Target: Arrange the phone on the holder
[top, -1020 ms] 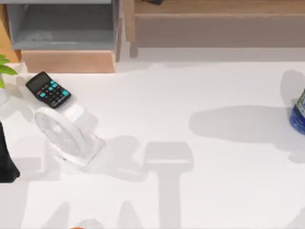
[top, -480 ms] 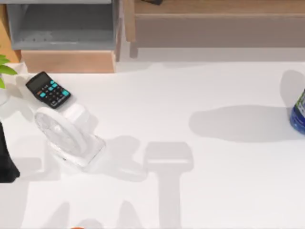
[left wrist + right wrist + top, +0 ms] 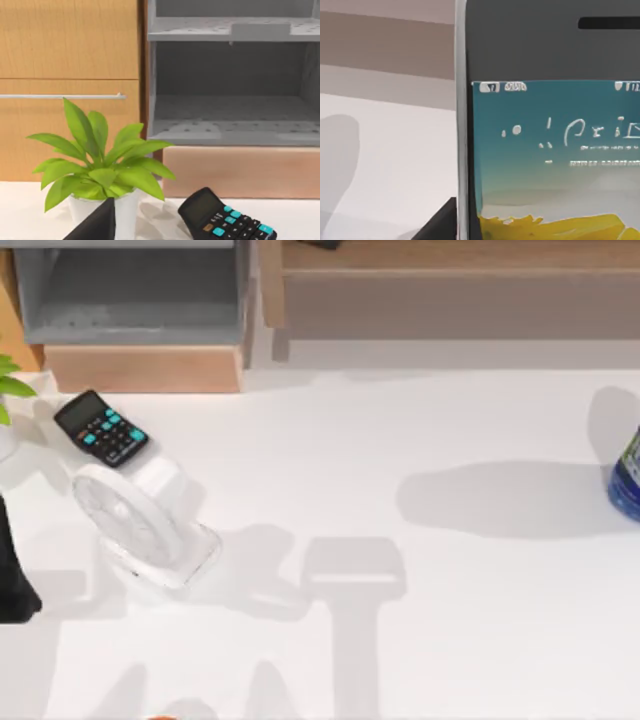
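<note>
Phone (image 3: 545, 130): seen close in the right wrist view, upright, black face, silver rim, lit teal screen with a yellow band at the bottom; its lower part and far side are cut off. Its place on the table (image 3: 400, 440) cannot be told.

Right gripper: one dark finger (image 3: 440, 222) shows just beside the phone's rim; whether the fingers pinch it cannot be told.

Left gripper: only a dark wedge of a finger (image 3: 97, 225) shows, before the potted plant (image 3: 100, 170); finger state cannot be told.

Calculator (image 3: 100, 428): near the table's left edge, towards the far left corner, teal keys.

White fan-like object (image 3: 140, 525): just beside the calculator, hard to make out.

Blue container (image 3: 627, 478): at the right edge, cut off.

Grey shelf unit (image 3: 130, 290): beyond the far edge.
</note>
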